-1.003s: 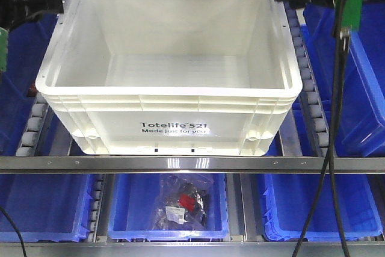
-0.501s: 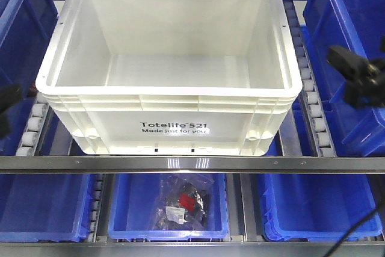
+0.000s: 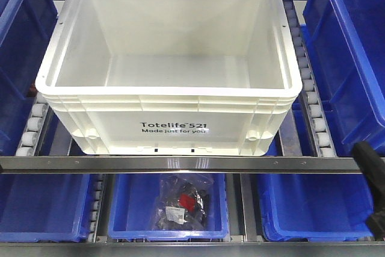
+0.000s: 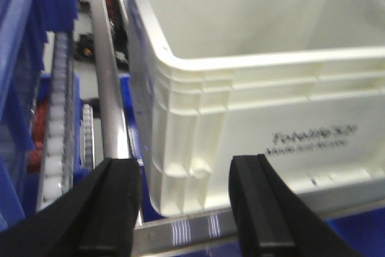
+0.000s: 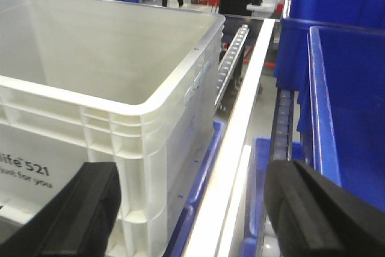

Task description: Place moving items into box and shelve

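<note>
Both end effectors wide apart, empty-handed.

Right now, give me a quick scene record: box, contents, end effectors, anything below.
box: white crate on the roller shelf lane, upright, print facing front
box contents: empty, no toy foods visible
left end effector: open, holding nothing, facing the crate's front left corner
right end effector: open, holding nothing, near the crate's front right corner
below: blue bin holding a bagged item

Blue bins flank roller rack — lower middle bin holds clear bagged item; metal rail across front.
</note>
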You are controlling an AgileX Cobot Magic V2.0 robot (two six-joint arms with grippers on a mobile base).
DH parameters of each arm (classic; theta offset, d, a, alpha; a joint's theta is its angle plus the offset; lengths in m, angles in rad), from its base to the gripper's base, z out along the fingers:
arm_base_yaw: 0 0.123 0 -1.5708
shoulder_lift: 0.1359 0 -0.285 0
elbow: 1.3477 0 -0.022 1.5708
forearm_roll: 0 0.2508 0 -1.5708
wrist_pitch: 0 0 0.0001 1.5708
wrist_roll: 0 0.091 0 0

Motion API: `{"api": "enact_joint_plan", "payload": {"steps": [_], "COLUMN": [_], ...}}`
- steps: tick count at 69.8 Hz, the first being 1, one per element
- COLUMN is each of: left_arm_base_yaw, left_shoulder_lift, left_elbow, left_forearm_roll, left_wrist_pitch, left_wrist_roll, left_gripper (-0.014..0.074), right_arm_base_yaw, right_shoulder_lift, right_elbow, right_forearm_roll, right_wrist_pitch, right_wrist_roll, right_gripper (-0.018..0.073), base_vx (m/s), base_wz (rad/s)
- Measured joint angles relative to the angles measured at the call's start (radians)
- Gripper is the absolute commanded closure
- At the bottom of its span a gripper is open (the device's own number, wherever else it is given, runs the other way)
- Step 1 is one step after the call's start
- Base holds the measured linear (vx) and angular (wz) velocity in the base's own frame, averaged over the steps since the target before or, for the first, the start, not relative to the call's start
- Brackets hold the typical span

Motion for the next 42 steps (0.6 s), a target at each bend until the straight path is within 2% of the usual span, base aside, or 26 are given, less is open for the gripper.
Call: {"api": "enact_joint_plan", "payload": {"steps": [7, 18, 22, 25, 28, 33, 36, 42], "left_arm_base_yaw": [0.000, 0.000, 0.000, 0.000, 0.000, 0.000, 0.000, 0.000], "left_shoulder_lift": [0.026, 0.045, 0.045, 0.045, 0.045, 0.045, 0.045, 0.045], "left_elbow": [0.038, 0.049, 0.049, 0.049, 0.049, 0.049, 0.049, 0.049], "left_forearm_roll": [-0.019, -0.055, -0.066, -0.070, -0.074, -0.076, -0.077, -0.078], "left_wrist_pitch": [-0.083, -0.123, -0.126, -0.127, -0.127, -0.127, -0.127, -0.127], "left_wrist_roll": [0.000, 0.000, 0.000, 0.000, 0.000, 0.000, 0.000, 0.002], "left_gripper": [0.0134, 0.0136, 0.0157, 0.0215, 0.0286, 0.0493, 0.0610, 0.0625], "right_arm_base_yaw": [0.000, 0.000, 0.000, 0.000, 0.000, 0.000, 0.000, 0.000], "right_shoulder_lift": [0.027, 0.035, 0.035, 0.035, 0.035, 0.035, 0.035, 0.035], "right_elbow": [0.048, 0.051, 0.051, 0.051, 0.052, 0.052, 0.052, 0.052], "right_forearm_roll": [-0.001, -0.001, -0.001, -0.003, -0.008, -0.011, -0.011, -0.008], "right_wrist_pitch": [-0.127, -0.164, -0.167, -0.171, -0.179, -0.197, -0.211, -0.234], "right_wrist_roll": [-0.011, -0.013, -0.013, -0.013, -0.014, -0.015, -0.015, -0.015], "right_gripper": [0.0023, 0.0027, 0.0056, 0.0117, 0.0218, 0.0461, 0.0573, 0.0578], "base_vx": [0.00, 0.00, 0.00, 0.00, 0.00, 0.00, 0.00, 0.00], "base_wz": [0.00, 0.00, 0.00, 0.00, 0.00, 0.00, 0.00, 0.00]}}
